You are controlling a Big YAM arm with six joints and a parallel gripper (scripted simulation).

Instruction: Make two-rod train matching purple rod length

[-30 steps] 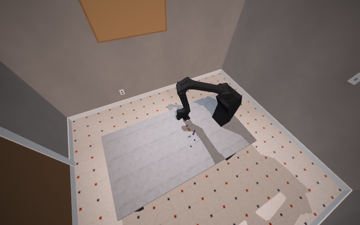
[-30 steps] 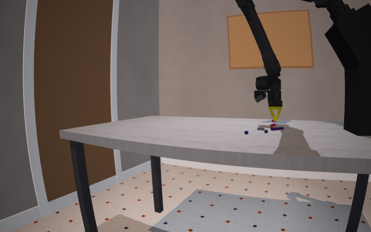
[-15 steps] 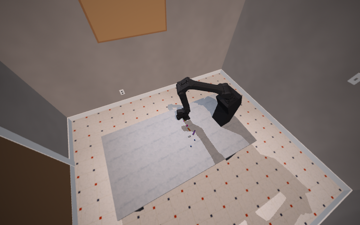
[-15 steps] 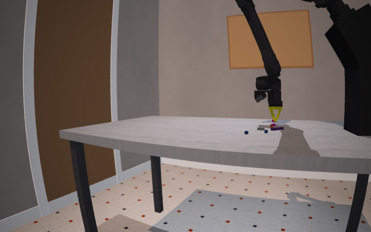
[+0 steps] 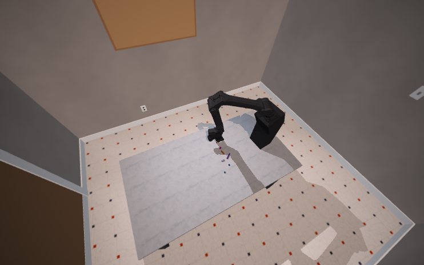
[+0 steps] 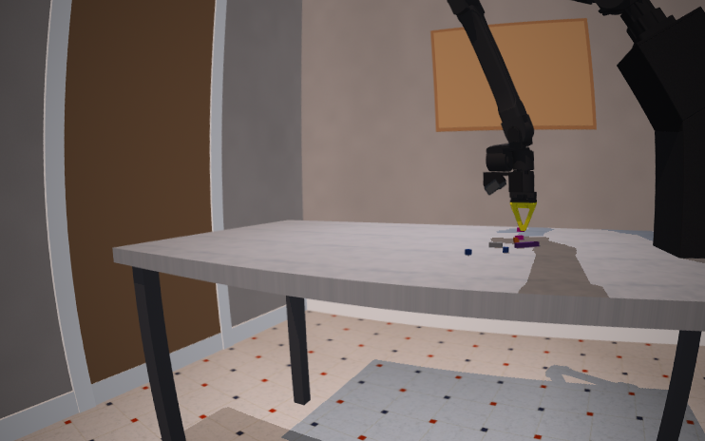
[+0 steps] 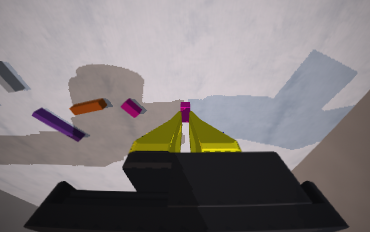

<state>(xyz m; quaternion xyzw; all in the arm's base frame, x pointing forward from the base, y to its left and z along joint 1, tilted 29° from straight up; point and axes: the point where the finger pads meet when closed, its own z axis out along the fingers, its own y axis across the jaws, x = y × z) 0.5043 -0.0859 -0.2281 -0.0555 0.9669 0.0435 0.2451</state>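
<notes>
My gripper [image 7: 185, 115] is shut on a short magenta rod [image 7: 185, 110] and holds it low over the table, pointing down. It also shows in the exterior view [image 6: 522, 227]. A second magenta rod [image 7: 132, 107] lies flat on the table to the left of the fingers. An orange rod [image 7: 89, 106] lies just beyond it with a small gap, turned at a clear angle to it. The purple rod [image 7: 58, 124] lies further left, apart from both. From above, the gripper [image 5: 216, 141] sits just behind the magenta rod [image 5: 220, 147] and the orange rod [image 5: 222, 151].
A grey rod [image 7: 11, 76] lies at the far left of the wrist view. Two small blue rods [image 6: 467, 251] [image 6: 504, 249] lie nearer the table's front. The arm's black base [image 5: 267, 128] stands at the back right of the table.
</notes>
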